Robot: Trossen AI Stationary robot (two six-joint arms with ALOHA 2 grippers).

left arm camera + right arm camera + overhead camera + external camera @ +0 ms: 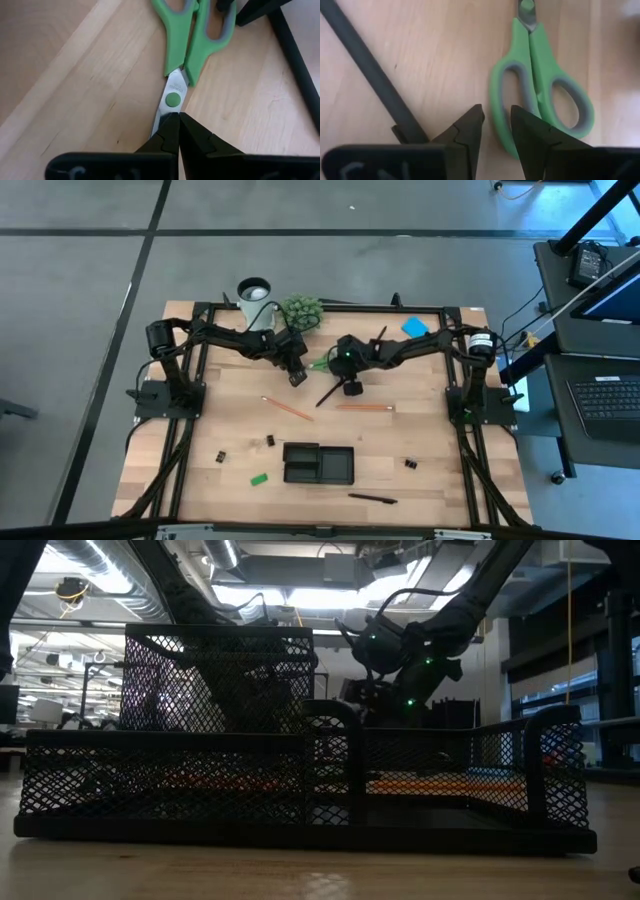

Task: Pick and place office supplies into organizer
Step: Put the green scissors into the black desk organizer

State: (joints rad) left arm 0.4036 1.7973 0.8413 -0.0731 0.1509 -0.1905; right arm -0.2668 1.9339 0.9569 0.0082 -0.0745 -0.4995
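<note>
A wooden table [230,380] fills the middle of the frame, with grey floor around it; the left gripper [297,376] and the right gripper [350,386] meet near the upper centre, either side of the green-handled scissors [321,364], of which only a bit of green shows; a black pen [329,393] slants just beside the right gripper; a white cup [255,299] and a small green plant [301,310] stand at the top edge; the blue sticky-note pad [415,327] lies upper right; two orange pencils [287,408] [364,407] lie mid-table; the black organizer [318,463] sits lower centre, with binder clips [219,454] [269,441] [410,463] around it, a green eraser [259,478] to its left and another pen [372,498] below
</note>
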